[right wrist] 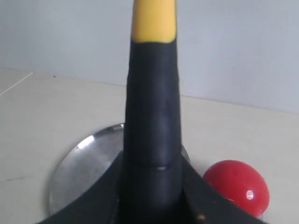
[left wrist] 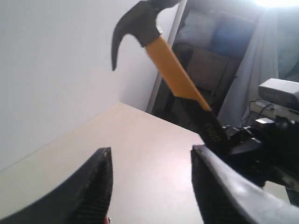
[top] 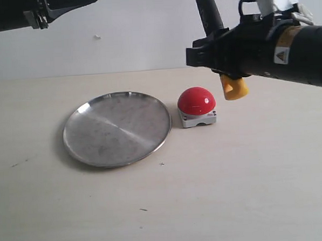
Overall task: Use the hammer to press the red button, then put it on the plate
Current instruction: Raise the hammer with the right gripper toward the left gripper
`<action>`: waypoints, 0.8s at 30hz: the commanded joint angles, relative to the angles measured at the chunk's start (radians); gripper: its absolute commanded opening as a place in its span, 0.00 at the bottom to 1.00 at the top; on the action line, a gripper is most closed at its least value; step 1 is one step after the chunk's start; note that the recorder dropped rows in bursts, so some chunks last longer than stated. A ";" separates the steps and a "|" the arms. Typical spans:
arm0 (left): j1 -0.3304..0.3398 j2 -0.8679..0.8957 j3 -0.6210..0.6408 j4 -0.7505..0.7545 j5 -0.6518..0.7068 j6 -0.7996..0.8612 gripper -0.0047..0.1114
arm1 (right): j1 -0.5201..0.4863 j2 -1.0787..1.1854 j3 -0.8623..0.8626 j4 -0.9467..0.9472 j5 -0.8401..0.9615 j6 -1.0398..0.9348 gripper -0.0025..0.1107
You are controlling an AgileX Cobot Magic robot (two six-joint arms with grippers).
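Observation:
My right gripper point(top: 214, 48) is shut on the black grip of the hammer point(top: 210, 12), which it holds nearly upright above the table, head up and out of the exterior view. Its yellow looped end point(top: 234, 87) hangs just right of and above the red button point(top: 196, 101). The left wrist view shows the dark claw head point(left wrist: 138, 24) and yellow handle. The red button sits on its grey base right of the plate point(top: 117, 128). In the right wrist view the hammer point(right wrist: 153, 102) fills the middle, with the plate point(right wrist: 84, 170) and red button point(right wrist: 237, 186) behind. My left gripper point(left wrist: 152, 161) is open, high at the left.
The pale wooden table point(top: 235, 192) stretches out in front of the plate and button. A white wall point(top: 135, 35) stands behind. Dark furniture and a curtain point(left wrist: 243, 70) show past the table's end in the left wrist view.

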 commanded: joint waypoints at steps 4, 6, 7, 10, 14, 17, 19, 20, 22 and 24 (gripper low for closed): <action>-0.104 0.044 -0.006 -0.012 0.005 0.082 0.48 | -0.001 -0.125 0.102 -0.308 -0.317 0.181 0.02; -0.127 0.051 -0.006 -0.012 0.005 0.103 0.48 | -0.001 -0.125 0.102 -0.411 -0.363 0.267 0.02; -0.136 0.051 -0.002 -0.012 0.005 0.112 0.48 | -0.007 -0.120 0.102 -0.446 -0.393 0.293 0.02; -0.146 0.051 0.015 -0.012 0.005 0.129 0.48 | -0.059 -0.104 0.102 -0.478 -0.465 0.342 0.02; -0.146 0.051 0.025 -0.012 0.005 0.133 0.48 | -0.188 -0.054 0.102 -0.619 -0.659 0.469 0.02; -0.146 0.051 0.024 -0.012 0.005 0.133 0.48 | -0.301 0.023 0.102 -0.741 -0.885 0.548 0.02; -0.152 0.051 0.024 -0.012 0.005 0.133 0.48 | -0.370 0.092 0.102 -0.747 -0.993 0.571 0.02; -0.157 0.051 0.024 -0.012 0.005 0.133 0.48 | -0.395 0.129 0.102 -0.747 -1.013 0.575 0.02; -0.172 0.051 0.024 -0.012 0.005 0.149 0.48 | -0.421 0.195 0.100 -0.747 -1.013 0.573 0.02; -0.191 0.051 0.024 -0.012 0.005 0.182 0.48 | -0.420 0.251 0.082 -0.768 -1.013 0.563 0.02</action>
